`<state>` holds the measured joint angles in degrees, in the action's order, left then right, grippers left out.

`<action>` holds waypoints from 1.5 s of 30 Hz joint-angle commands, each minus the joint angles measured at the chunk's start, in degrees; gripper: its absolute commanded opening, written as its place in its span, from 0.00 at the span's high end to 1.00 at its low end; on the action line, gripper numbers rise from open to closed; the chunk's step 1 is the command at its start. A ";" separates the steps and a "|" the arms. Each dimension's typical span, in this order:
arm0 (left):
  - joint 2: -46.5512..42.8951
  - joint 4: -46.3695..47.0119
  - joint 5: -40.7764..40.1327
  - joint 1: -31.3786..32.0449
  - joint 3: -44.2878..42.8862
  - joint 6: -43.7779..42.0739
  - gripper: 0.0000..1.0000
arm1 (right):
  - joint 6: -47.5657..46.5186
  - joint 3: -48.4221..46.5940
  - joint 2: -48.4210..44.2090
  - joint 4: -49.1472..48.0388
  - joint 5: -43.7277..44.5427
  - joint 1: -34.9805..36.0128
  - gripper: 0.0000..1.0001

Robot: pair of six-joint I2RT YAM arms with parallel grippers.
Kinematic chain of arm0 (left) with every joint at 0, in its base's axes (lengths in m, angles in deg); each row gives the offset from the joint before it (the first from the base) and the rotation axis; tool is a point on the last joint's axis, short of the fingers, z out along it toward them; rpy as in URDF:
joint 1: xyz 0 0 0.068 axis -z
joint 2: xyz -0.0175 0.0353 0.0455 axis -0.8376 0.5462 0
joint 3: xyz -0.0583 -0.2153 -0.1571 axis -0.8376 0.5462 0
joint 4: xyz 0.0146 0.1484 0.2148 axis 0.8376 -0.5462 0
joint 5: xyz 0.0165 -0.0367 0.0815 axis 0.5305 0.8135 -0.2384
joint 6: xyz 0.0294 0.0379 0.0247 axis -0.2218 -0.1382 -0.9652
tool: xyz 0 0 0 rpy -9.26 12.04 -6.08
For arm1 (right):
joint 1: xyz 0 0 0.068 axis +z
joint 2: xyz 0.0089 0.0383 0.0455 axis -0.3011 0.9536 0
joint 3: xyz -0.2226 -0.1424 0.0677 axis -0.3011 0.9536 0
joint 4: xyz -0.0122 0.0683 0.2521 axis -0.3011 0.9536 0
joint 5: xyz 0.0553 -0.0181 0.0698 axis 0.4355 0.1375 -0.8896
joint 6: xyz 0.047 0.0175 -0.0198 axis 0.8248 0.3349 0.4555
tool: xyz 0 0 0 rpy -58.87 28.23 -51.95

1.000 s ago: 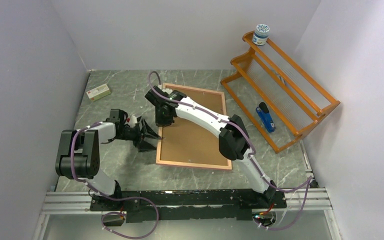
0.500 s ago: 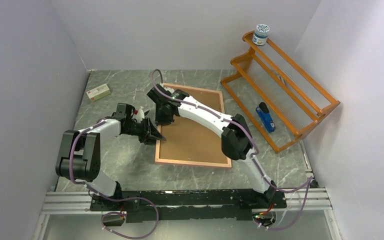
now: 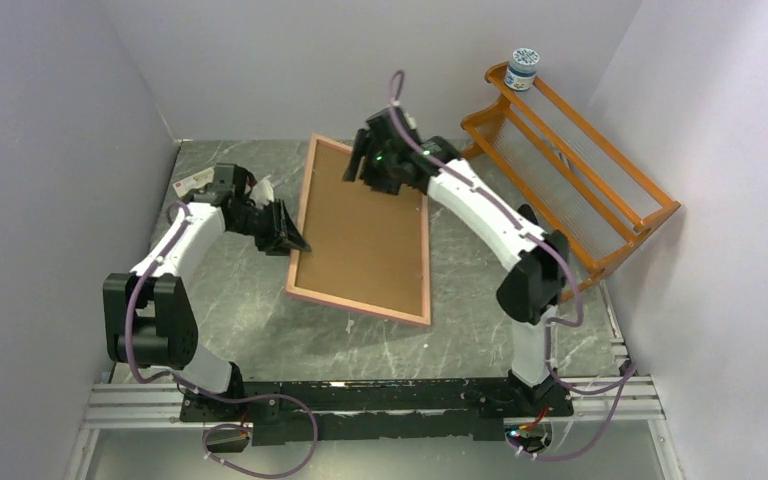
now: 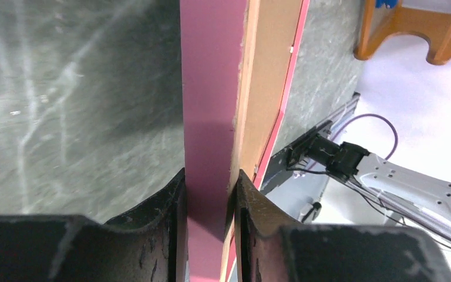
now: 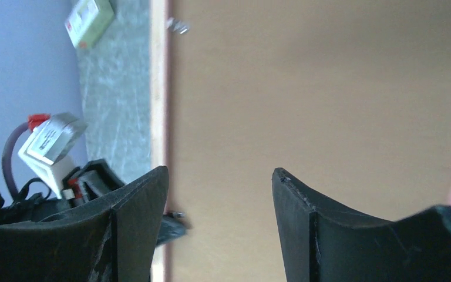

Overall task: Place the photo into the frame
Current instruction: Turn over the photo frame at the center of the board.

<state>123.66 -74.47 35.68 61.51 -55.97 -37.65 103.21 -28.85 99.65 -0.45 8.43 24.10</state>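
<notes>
Nearest you, the short near edge of the frame (image 3: 358,306) sits above the marbled counter (image 3: 260,330) with a shadow under it. The frame lies back-side up, running from near to far. The brown backing board (image 3: 360,235) fills it, and the whole thing looks tipped, with its left long edge raised.

On that left edge, your left pincer (image 3: 295,240) is pinching the frame. In the wrist view its two fingers (image 4: 173,200) sit on either side of the pink rim, with the board's edge caught in there too.

Over to the right, a blue stapler (image 3: 532,235) lies inside the orange rack (image 3: 580,190).

Moving farther, your right pincer (image 3: 365,170) hangs over the far end of the frame. It's spread wide, with nothing between its fingers (image 5: 147,200), only the board behind them. I can't tell whether it touches the board.

A small green-and-white box (image 5: 88,23) lies on the far left of the counter, beyond the left arm. At the back, a blue-lidded jar (image 3: 523,68) stands on the rack's top rail.
</notes>
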 commanded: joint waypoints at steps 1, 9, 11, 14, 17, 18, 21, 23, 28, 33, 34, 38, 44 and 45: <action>-0.21 -13.13 -3.66 -4.37 -11.08 -6.25 0.97 | -1.38 5.50 -8.80 -5.84 -0.86 -4.20 0.31; 1.77 -26.39 -17.86 -6.12 -34.16 -8.71 0.98 | -4.39 7.09 -11.58 -2.85 -5.80 -10.10 0.36; 2.20 -29.49 -22.29 -6.12 -39.10 -9.90 0.98 | -4.97 6.93 -11.18 -1.77 -5.85 -10.45 0.36; 3.00 -32.66 -26.42 -6.12 -45.11 -10.82 0.97 | -4.59 8.04 -10.92 -1.33 -6.66 -10.81 0.37; 2.99 -33.38 -29.57 -6.07 -49.33 -10.91 0.98 | -4.51 8.46 -10.35 -1.06 -8.04 -11.27 0.37; 3.04 -33.64 -30.59 -5.92 -50.65 -11.21 0.97 | -4.73 8.22 -10.02 -0.43 -8.25 -11.34 0.37; 3.13 -34.73 -34.03 -4.10 -56.17 -14.26 0.98 | -5.18 6.98 -9.62 1.24 -7.27 -11.43 0.36; 2.90 -34.05 -38.25 -0.69 -59.03 -16.08 0.97 | -5.32 7.36 -10.14 1.07 -6.74 -11.56 0.35; 4.03 -32.41 -46.17 4.88 -61.02 -19.50 0.97 | -5.59 6.09 -9.03 2.01 -7.42 -11.96 0.34; 8.24 -33.11 -56.93 10.73 -61.86 -19.02 0.97 | -5.22 5.86 -8.61 0.46 -10.94 -12.76 0.30; 8.71 -32.76 -58.65 12.01 -61.25 -18.57 0.97 | -4.44 6.30 -8.86 -0.34 -11.89 -13.08 0.28; 8.95 -31.51 -61.22 16.43 -57.89 -16.32 0.97 | -0.78 7.03 -9.11 -3.87 -15.80 -13.98 0.23; 7.37 -30.37 -66.28 24.21 -55.58 -8.48 0.98 | 1.84 -3.31 -2.95 -4.07 -25.67 -14.16 0.16; 6.56 -29.33 -66.27 25.21 -54.32 -7.65 0.97 | 2.87 -4.19 -2.32 -5.19 -27.39 -14.23 0.15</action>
<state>133.54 -107.76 -26.52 82.50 -112.38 -51.60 102.64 -26.38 94.69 -1.46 -10.60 10.01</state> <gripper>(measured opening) 0.296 0.839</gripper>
